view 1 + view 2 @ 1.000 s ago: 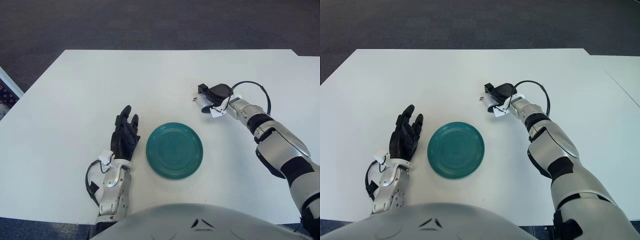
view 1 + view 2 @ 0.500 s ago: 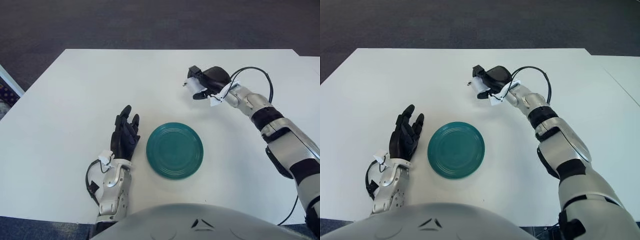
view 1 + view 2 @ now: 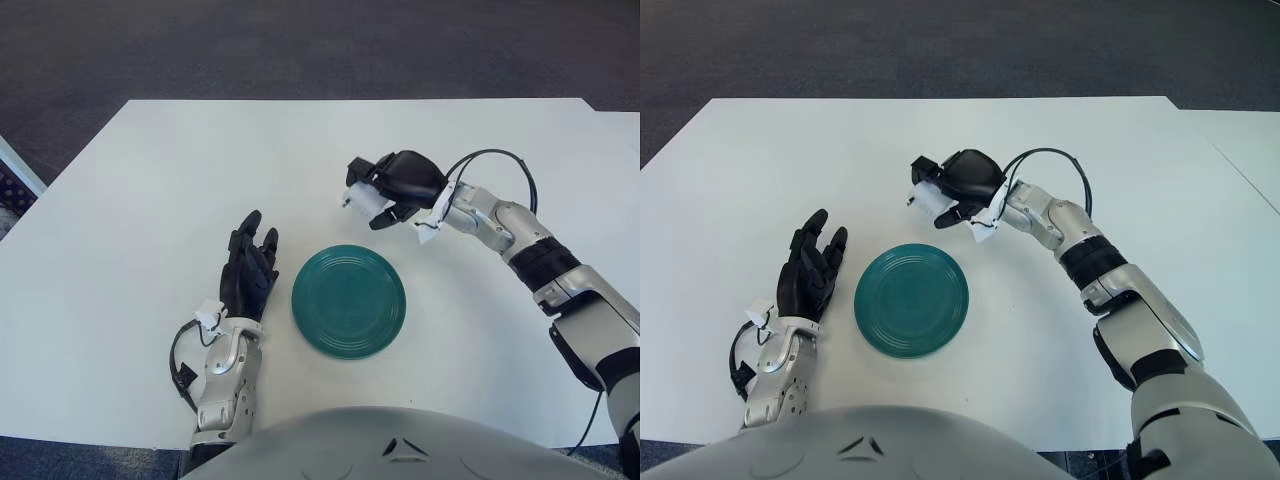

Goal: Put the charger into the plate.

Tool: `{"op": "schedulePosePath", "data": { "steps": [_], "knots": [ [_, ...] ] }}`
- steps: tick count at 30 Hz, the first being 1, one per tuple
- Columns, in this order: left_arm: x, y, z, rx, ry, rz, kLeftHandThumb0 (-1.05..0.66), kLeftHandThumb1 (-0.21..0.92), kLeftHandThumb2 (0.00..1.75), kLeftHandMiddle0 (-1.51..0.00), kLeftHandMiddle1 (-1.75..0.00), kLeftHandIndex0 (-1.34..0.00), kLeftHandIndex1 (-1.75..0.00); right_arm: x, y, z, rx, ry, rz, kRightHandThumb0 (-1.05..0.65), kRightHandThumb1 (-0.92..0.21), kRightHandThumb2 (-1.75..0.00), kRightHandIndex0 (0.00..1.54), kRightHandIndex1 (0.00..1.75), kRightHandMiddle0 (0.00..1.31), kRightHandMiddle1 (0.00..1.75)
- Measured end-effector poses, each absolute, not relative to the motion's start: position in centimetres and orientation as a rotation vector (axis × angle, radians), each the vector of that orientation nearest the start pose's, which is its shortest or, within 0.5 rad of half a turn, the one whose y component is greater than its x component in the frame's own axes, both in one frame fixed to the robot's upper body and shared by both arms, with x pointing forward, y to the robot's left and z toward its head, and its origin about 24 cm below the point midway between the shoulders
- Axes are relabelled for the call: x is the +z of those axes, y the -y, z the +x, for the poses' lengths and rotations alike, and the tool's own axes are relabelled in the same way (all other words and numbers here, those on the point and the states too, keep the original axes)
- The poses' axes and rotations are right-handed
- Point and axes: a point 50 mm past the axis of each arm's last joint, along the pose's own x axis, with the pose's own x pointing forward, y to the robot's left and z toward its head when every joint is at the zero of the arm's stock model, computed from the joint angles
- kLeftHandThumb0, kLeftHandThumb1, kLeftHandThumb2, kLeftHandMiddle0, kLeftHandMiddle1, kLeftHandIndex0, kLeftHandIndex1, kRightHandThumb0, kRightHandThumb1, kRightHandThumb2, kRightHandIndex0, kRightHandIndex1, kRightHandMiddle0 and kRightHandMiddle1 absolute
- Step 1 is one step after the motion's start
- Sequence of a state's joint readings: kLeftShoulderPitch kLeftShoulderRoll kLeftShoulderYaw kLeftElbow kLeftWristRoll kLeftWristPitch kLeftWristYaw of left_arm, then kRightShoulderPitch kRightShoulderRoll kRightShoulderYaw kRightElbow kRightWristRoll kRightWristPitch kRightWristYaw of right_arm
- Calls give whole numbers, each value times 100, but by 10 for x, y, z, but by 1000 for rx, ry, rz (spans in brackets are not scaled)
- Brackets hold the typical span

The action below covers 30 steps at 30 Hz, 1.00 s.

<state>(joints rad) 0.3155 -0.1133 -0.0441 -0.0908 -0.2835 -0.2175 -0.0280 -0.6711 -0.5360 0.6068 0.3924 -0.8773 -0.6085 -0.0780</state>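
A teal round plate (image 3: 349, 301) lies on the white table (image 3: 150, 180) in front of me. My right hand (image 3: 385, 192) is raised just beyond the plate's far rim, its black fingers shut on a small white charger (image 3: 365, 199), also seen in the right eye view as the charger (image 3: 932, 196). Part of the charger is hidden by the fingers. My left hand (image 3: 250, 268) shows to the left of the plate, fingers spread and holding nothing.
A black cable (image 3: 500, 165) loops over my right wrist. The table's far edge borders dark carpet (image 3: 300, 45). My own grey torso (image 3: 390, 445) fills the bottom of the view.
My right hand has carried the charger up off the table and leftward, from the right side toward the plate's far rim. The left hand has stayed still.
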Motion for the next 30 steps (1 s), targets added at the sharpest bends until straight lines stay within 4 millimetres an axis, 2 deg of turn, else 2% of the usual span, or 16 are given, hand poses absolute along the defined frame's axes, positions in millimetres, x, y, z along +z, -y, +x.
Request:
{"op": "schedulePosePath", "data": {
  "steps": [6,13,20,30],
  "knots": [
    [18,-144,190,124,26,-367,-96,92,86,-43,-4,0,-68,108,75,285,891,887,-1455,-61,-92,-74,101,175,84,175],
    [20,-144,190,128,31,-371,-97,92,85,-43,-3,0,-68,109,59,255,974,958,-1375,-55,-92,-70,105,175,84,175],
    [23,-142,191,131,44,-375,-101,92,85,-40,-1,-2,-69,106,56,248,1004,965,-1357,-49,-92,-68,113,175,84,175],
    [27,-138,191,129,54,-379,-104,92,87,-42,-2,-3,-69,96,57,243,1076,952,-1350,-53,-92,-70,119,175,90,175]
  ]
}}
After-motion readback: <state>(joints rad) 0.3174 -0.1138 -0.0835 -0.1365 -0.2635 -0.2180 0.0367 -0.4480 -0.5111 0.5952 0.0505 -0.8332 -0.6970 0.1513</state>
